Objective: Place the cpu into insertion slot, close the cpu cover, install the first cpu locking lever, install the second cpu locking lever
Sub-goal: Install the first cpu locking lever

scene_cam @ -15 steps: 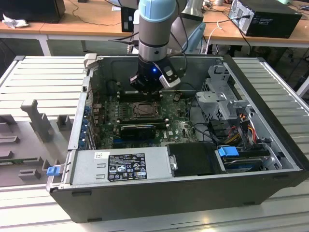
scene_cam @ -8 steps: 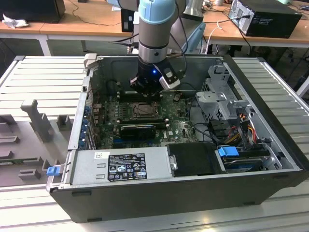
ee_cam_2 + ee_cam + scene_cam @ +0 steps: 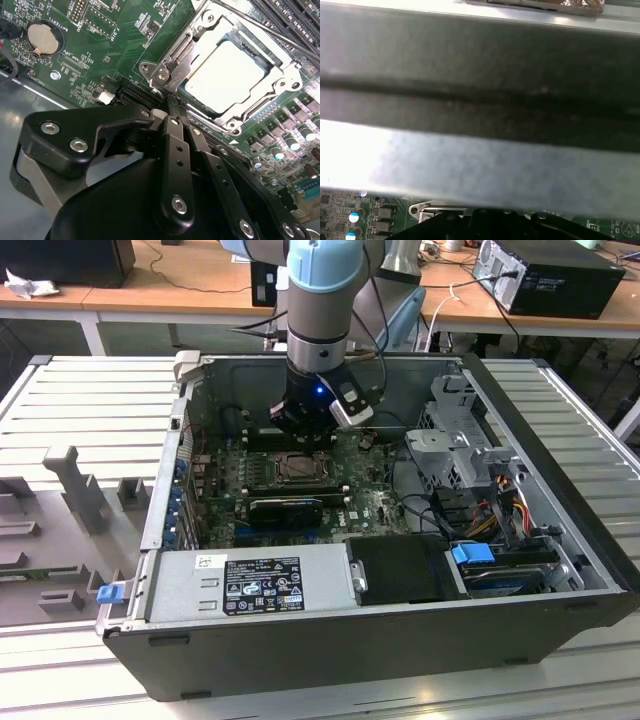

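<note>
Beside the insertion slot [image 3: 235,70], with the cpu [image 3: 227,72] seated under the cpu cover [image 3: 172,70], the fingers [image 3: 175,135] are pressed together.

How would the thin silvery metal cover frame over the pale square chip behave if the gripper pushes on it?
The thin silvery metal cover frame would probably feel stiff, since it lies flat around the pale square chip. Its polished face may be slippery under the gripper. Being a thin plate, it could bend if pushed off-centre.
</note>
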Controlling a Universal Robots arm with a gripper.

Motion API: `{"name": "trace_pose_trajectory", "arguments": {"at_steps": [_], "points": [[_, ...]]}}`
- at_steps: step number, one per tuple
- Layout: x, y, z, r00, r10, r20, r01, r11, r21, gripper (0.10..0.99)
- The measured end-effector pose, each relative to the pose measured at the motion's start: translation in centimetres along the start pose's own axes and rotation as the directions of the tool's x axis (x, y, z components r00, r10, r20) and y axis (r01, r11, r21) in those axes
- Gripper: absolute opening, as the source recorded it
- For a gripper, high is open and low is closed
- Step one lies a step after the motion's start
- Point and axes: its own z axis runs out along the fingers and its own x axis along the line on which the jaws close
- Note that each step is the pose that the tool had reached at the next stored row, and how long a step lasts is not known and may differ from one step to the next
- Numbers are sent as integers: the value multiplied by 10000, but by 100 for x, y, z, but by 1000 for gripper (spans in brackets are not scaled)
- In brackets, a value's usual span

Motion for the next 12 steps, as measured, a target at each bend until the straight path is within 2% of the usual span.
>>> {"name": "trace_pose_trajectory", "arguments": {"at_steps": [3, 7, 12], "points": [[-1, 4, -24, 10000, 1, 4, -1, 10000, -7, 106], [-3, 18, -128, 10000, -1, -1, 1, 10000, 3, 106], [-4, 17, -142, 10000, 1, -2, -1, 10000, 14, 106]]}}
